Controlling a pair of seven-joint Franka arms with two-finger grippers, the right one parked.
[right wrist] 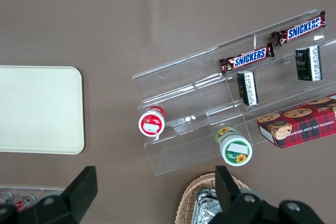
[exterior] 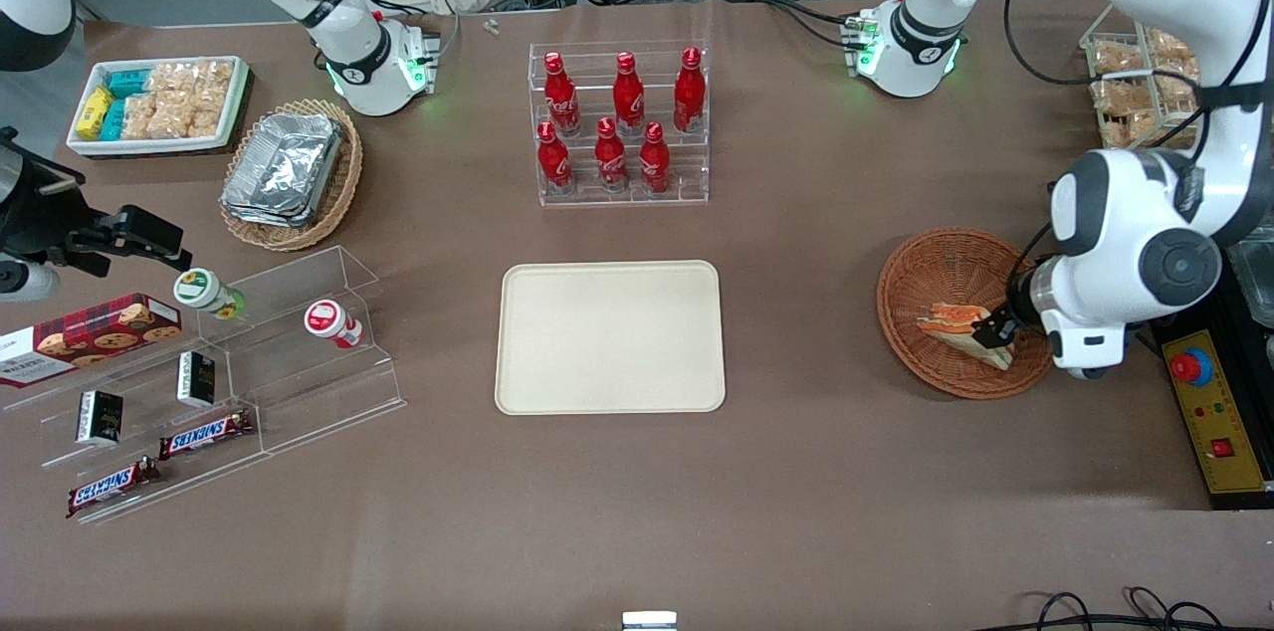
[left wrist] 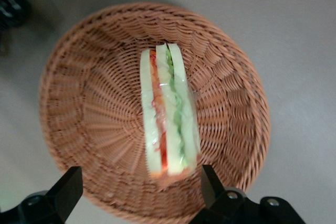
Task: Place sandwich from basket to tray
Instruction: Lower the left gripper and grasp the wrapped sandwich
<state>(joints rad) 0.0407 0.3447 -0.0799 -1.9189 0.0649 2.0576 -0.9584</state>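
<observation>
The sandwich [left wrist: 168, 111] lies in the round reddish-brown basket [exterior: 921, 288], a little off the centre of it, and it stands on its edge, so the bread slices and the red and green filling face upward; in the wrist view a clear wrap shines over it. This position is useful, I think, because the two flat bread faces are free on both sides and a finger can come down along each one. The gripper [exterior: 995, 330] hangs well above the basket, at the end of the sandwich that is nearer to the working arm's end of the table. Its two fingers [left wrist: 65, 190] are spread apart, wider than the sandwich is thick, one to each side of the wedge end, and they do not touch the bread as far as I can see. So nothing is grasped at this moment, and the opening seems made to take the sandwich across its thickness. The cream tray [exterior: 609, 336] lies flat in the middle of the table, well apart from the basket toward the parked arm's end, with nothing on it, and it waits for the sandwich. The rack of red bottles [exterior: 619, 123] stands farther from the front camera than the tray, so I judge that a straight carry from basket to tray does not pass over it
</observation>
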